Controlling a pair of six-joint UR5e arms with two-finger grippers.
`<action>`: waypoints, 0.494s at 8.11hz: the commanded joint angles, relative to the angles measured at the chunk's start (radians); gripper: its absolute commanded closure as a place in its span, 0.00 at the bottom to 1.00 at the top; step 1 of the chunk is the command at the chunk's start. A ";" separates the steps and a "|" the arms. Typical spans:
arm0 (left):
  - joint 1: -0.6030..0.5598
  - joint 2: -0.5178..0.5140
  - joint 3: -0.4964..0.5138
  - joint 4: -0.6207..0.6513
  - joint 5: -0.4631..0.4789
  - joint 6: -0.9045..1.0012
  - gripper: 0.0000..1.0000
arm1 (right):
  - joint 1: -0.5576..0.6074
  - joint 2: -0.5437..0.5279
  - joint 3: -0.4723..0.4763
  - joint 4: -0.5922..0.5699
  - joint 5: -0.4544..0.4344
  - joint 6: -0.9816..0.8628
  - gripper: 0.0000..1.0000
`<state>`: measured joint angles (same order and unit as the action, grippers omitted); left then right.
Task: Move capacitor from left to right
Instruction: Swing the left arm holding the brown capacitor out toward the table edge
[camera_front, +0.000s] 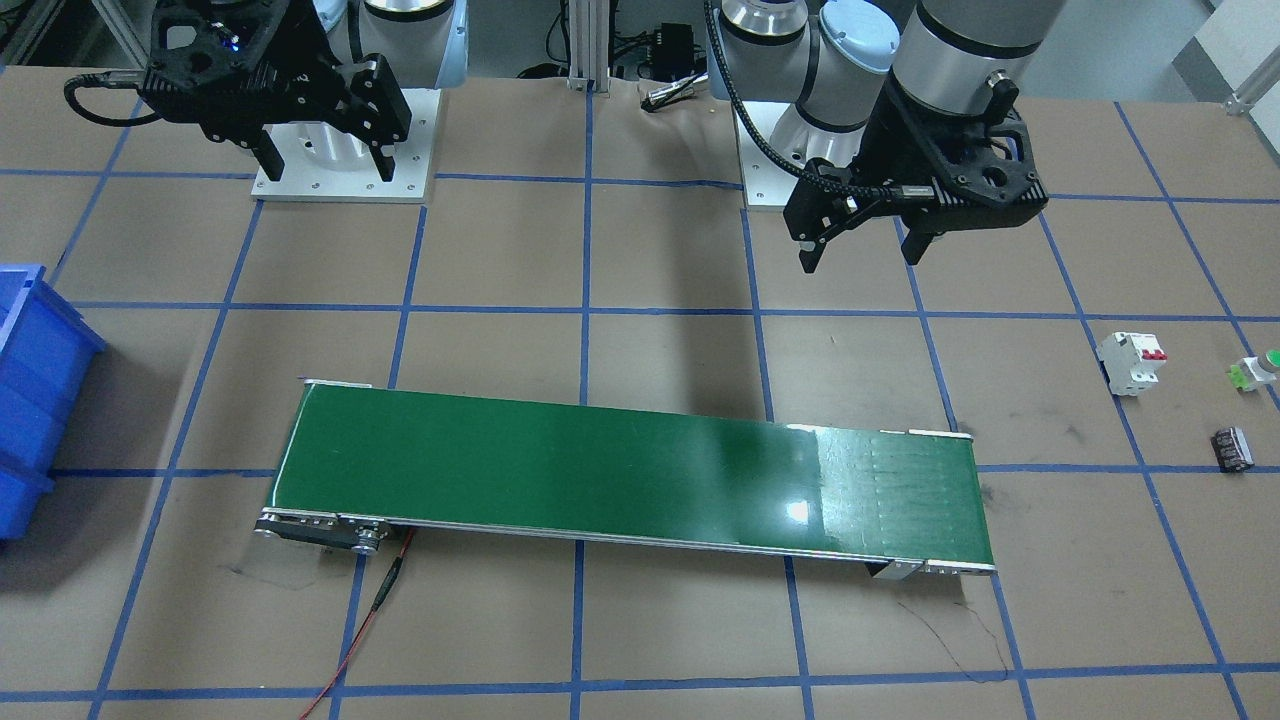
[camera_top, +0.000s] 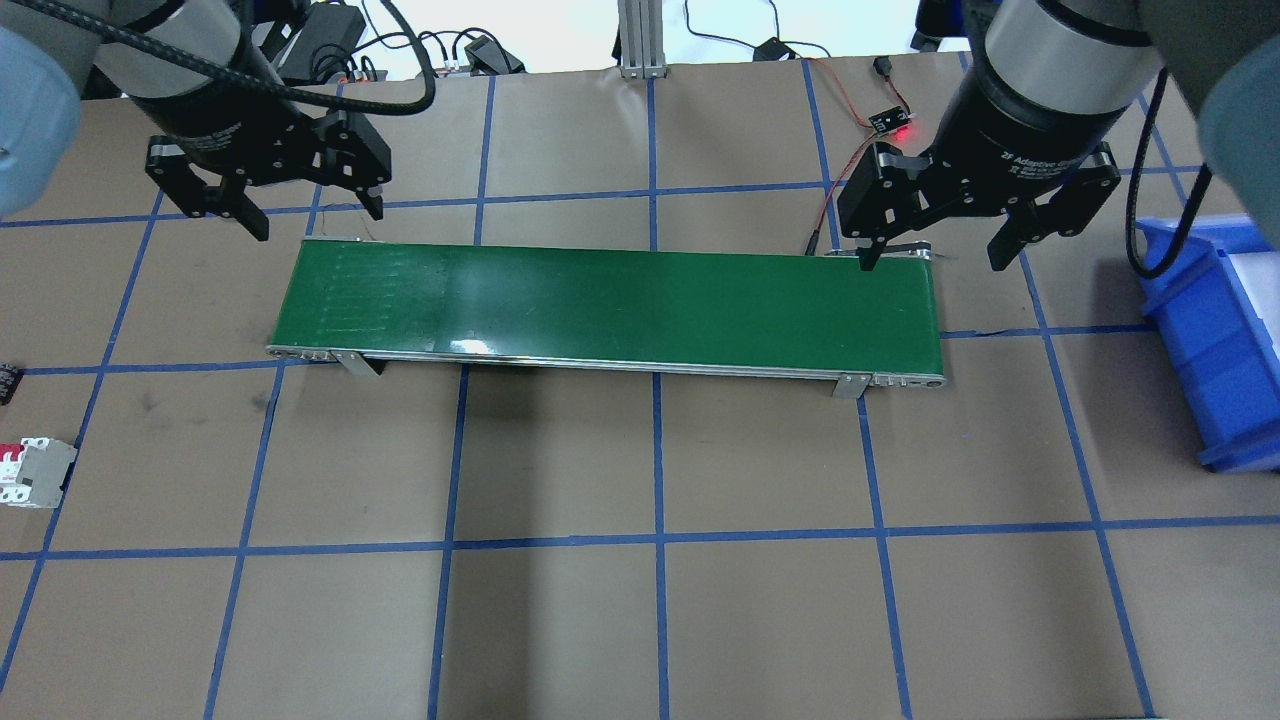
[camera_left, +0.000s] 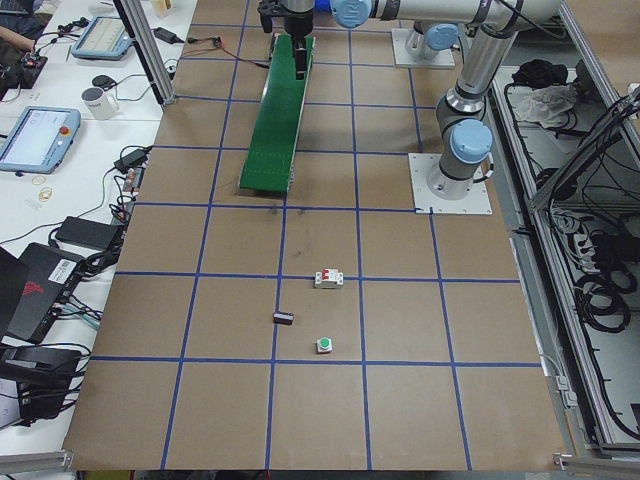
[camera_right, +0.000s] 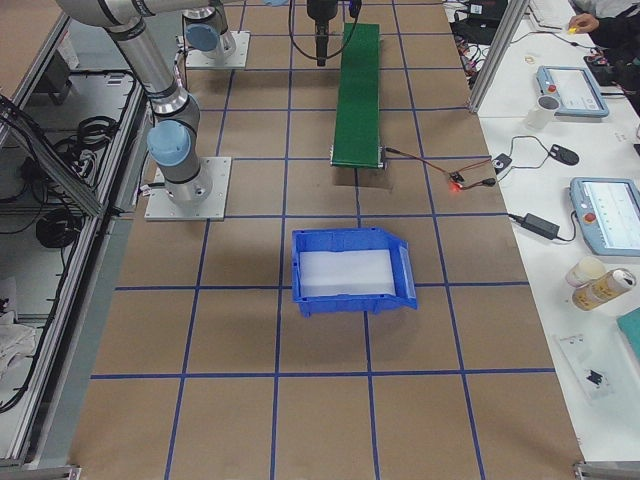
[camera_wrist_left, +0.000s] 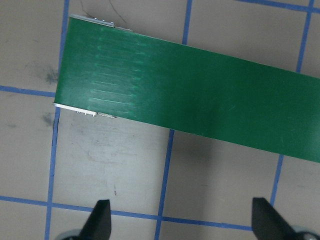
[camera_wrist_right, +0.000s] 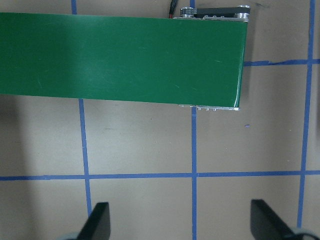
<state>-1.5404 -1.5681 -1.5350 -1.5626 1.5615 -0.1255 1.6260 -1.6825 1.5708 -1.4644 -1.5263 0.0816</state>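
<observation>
End effector (camera_wrist_right: 182, 222), jaws apart, hovers near green conveyor (camera_wrist_right: 120, 57).

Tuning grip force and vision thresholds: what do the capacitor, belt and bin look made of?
Capacitor: dark sleeve with pale markings, probably plastic film; too small to confirm. Belt: glossy green, likely PVC or rubber, given the lamp glare. Bin: blue, uniform colour, thin walls, likely moulded plastic.

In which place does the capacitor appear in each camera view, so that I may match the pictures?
Exterior front-facing: capacitor near the right edge, lower half.
Overhead exterior: at the left edge, partly cut off.
Exterior left: just left of centre, lower half.
Exterior right: not in it.
Left wrist-mounted: not in it.
Right wrist-mounted: not in it.
Shared landmark: the green conveyor belt.
</observation>
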 joint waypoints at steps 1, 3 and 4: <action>0.248 -0.042 0.004 -0.010 0.009 0.178 0.00 | 0.000 -0.002 0.000 0.001 0.001 0.000 0.00; 0.414 -0.104 0.009 0.001 0.064 0.370 0.00 | 0.000 -0.002 0.000 -0.001 0.003 0.000 0.00; 0.474 -0.145 0.010 0.012 0.122 0.427 0.00 | 0.002 -0.002 0.000 0.001 0.003 0.000 0.00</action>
<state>-1.1931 -1.6488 -1.5286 -1.5646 1.6048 0.1742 1.6260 -1.6840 1.5708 -1.4646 -1.5241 0.0814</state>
